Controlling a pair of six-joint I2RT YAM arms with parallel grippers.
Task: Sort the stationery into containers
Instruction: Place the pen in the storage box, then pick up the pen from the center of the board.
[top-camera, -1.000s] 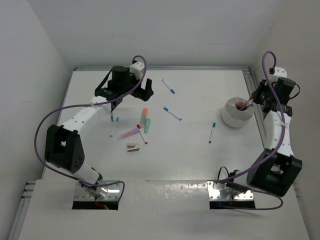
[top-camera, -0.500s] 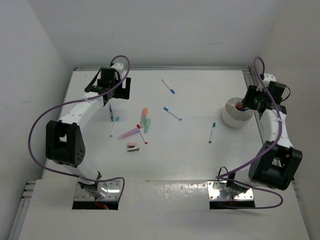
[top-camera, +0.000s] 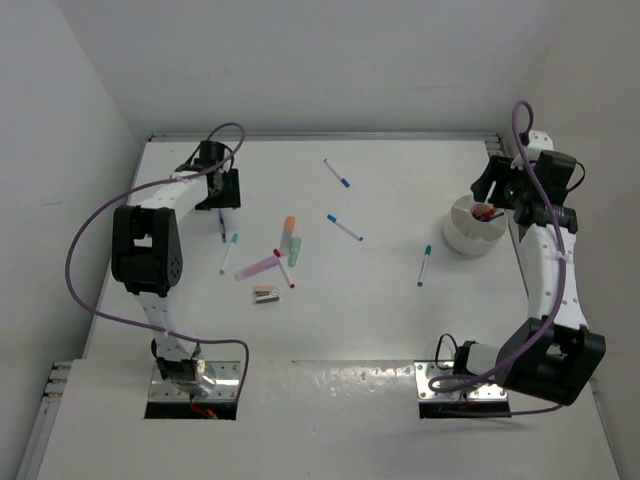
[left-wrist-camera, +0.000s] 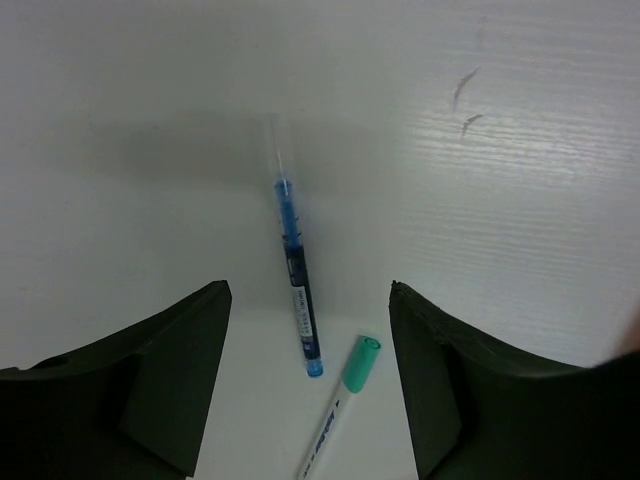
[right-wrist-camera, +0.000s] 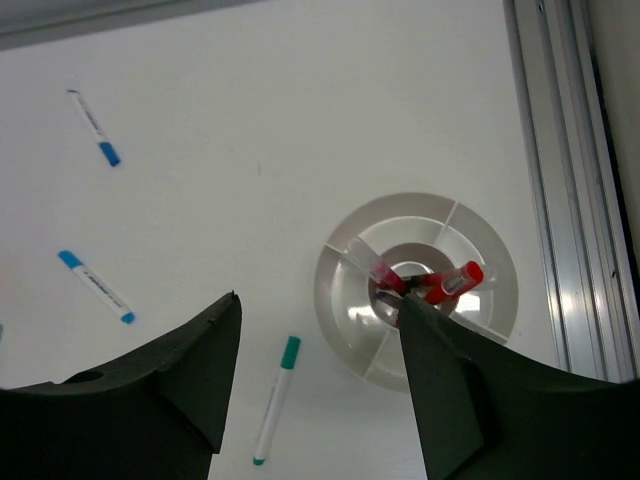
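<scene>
The blue pen (left-wrist-camera: 298, 305) is probably very light and stiff. It looks smooth and round, so it may roll or slip if you bump it. Take hold of it near its middle and squeeze across the thin way, not at the ends. Watch the teal-capped pen (left-wrist-camera: 345, 395) just beside its near end, so you do not grab both.

The blue pen is thin and straight. It is see-through at one end and blue along the rest. It lies flat on the table (top-camera: 400, 330) at the far left, away from the highlighters (top-camera: 291, 240) and the little block (top-camera: 265, 293).

Your left gripper (left-wrist-camera: 310, 290) has its fingers spread apart, one on each side of the blue pen. It is pinching nothing and I see no touch yet.

Your right gripper (right-wrist-camera: 318, 300) is spread apart too, and it holds nothing. It hangs over the round white tub (right-wrist-camera: 440, 225) at the far right. Red-capped pens (right-wrist-camera: 455, 281) stand in the tub's middle cup, leaning a bit.
</scene>
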